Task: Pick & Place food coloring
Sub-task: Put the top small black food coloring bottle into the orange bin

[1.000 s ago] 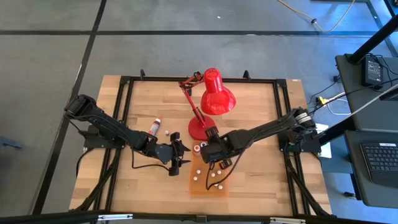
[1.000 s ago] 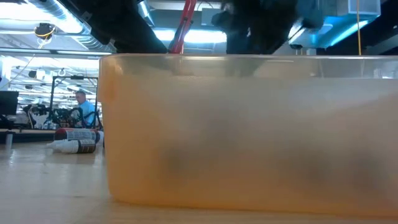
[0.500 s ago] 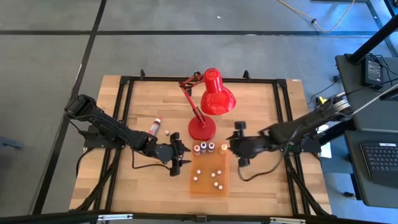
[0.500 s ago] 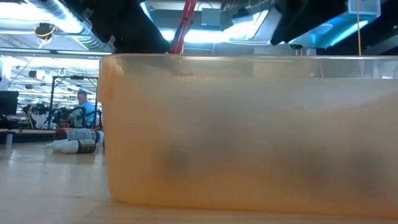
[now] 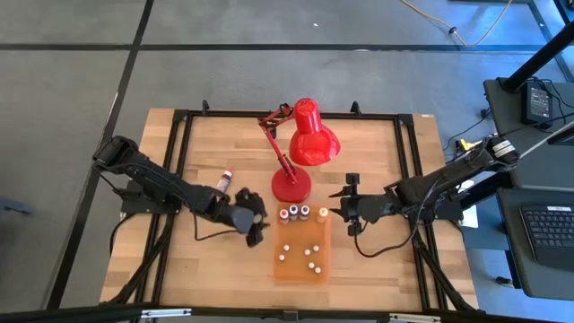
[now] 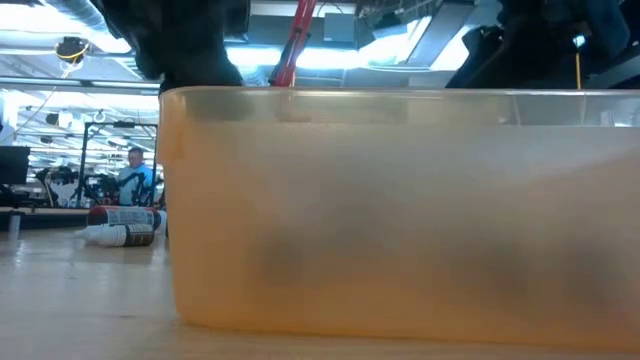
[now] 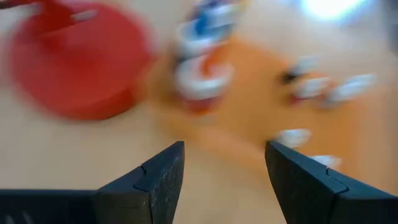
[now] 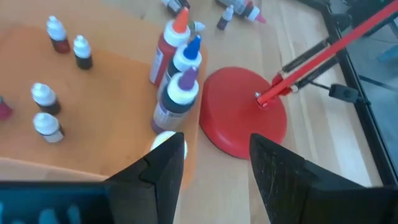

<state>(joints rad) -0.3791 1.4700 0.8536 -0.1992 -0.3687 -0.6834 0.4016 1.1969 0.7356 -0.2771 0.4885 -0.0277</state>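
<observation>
Seen from overhead: wooden table (image 5: pixel 377 170), red desk lamp (image 5: pixel 309 135) standing at centre, its round base (image 5: pixel 291 186) just behind the flat orange tray (image 5: pixel 301 269). Four larger bottles (image 5: pixel 301 213) lined up along the tray's far edge; six tiny white-capped food coloring bottles (image 5: pixel 308 252) standing upright inside the tray, one more small bottle (image 5: pixel 240 190) loose on the wood behind the left arm, beside a larger bottle (image 5: pixel 223 182) lying on its side. Left gripper (image 5: pixel 254 222) just beside the tray's left edge, fingers spread and empty, tray and droppers straight ahead in its wrist view. Right gripper (image 5: pixel 349 204) a little off the tray's right far corner, fingers apart, nothing between them. Judged nearer to the loose bottle: the left arm. Tray contents within reach of either side.
</observation>
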